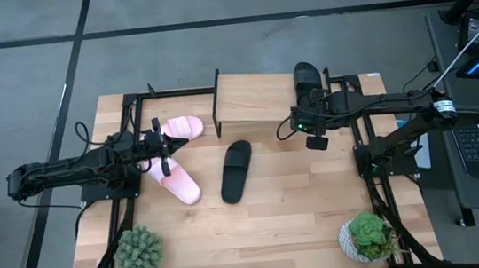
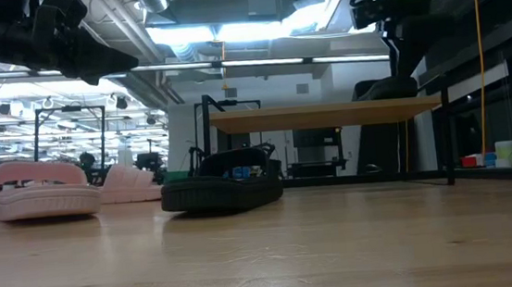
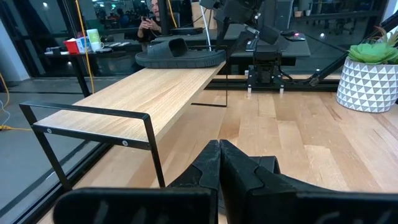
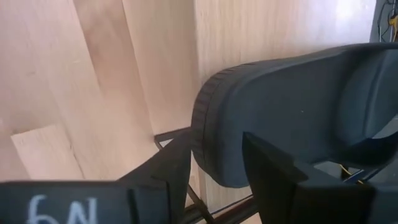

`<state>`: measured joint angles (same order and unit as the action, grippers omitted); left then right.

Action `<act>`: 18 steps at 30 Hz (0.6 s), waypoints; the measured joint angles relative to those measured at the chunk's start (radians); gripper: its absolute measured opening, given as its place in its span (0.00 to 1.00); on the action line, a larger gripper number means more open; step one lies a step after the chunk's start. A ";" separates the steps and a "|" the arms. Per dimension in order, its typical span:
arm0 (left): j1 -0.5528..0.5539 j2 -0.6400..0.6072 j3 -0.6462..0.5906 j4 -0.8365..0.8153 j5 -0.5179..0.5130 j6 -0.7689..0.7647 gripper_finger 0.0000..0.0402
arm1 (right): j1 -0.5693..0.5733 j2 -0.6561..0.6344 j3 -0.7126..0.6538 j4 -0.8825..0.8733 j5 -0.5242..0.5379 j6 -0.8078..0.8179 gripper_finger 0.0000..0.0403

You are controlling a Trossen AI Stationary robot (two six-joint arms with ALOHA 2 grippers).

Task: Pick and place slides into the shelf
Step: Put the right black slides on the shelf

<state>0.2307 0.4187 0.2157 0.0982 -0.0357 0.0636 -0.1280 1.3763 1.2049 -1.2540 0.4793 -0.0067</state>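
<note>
One black slide (image 1: 307, 78) lies along the right end of the shelf (image 1: 249, 97), flat on the top board (image 3: 149, 93). My right gripper (image 4: 214, 168) is at its near end, shut on it. The second black slide (image 1: 236, 170) (image 2: 223, 191) rests sole-down on the table in front of the shelf. Two pale pink slides (image 1: 183, 126) (image 1: 181, 185) lie left of it. My left gripper (image 1: 163, 149) hovers above and between the pink pair, fingers shut (image 3: 219, 162), pointing toward the shelf and touching nothing. My right gripper holds the black slide by the rim of its near end (image 4: 205, 134), coming from above and pointing down. One finger (image 4: 177, 158) stands outside the end wall and the other (image 4: 270, 165) sits on the footbed. The slide lies flat on the shelf's top board.
A potted plant stands at each near corner of the table (image 1: 139, 252) (image 1: 368, 236). The shelf's thin black side frame (image 3: 93, 121) rises beside my left gripper. A person sits in the room beyond the table (image 3: 149, 22). Bare tabletop (image 1: 259, 230) stretches along the near edge.
</note>
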 joint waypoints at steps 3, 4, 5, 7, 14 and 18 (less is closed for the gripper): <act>0.000 0.000 0.000 0.000 0.000 0.000 0.00 | 0.000 0.008 0.000 -0.008 0.000 -0.002 0.32; 0.000 0.000 0.000 0.000 0.000 0.000 0.00 | 0.000 0.011 0.000 -0.008 0.000 -0.003 0.30; 0.000 0.000 0.000 0.001 0.000 0.000 0.00 | 0.000 0.013 0.000 -0.008 -0.001 -0.004 0.28; 0.000 0.000 0.000 0.002 0.000 0.000 0.00 | 0.000 0.013 0.000 -0.009 -0.001 -0.004 0.23; 0.000 0.000 0.000 0.006 0.000 0.000 0.00 | 0.000 0.014 0.000 -0.013 -0.002 -0.001 0.04; 0.000 0.000 0.000 0.006 0.000 0.000 0.00 | 0.000 0.014 0.000 -0.014 -0.002 0.002 0.03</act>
<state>0.2307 0.4187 0.2157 0.1047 -0.0357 0.0639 -0.1276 1.3907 1.2049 -1.2677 0.4778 -0.0044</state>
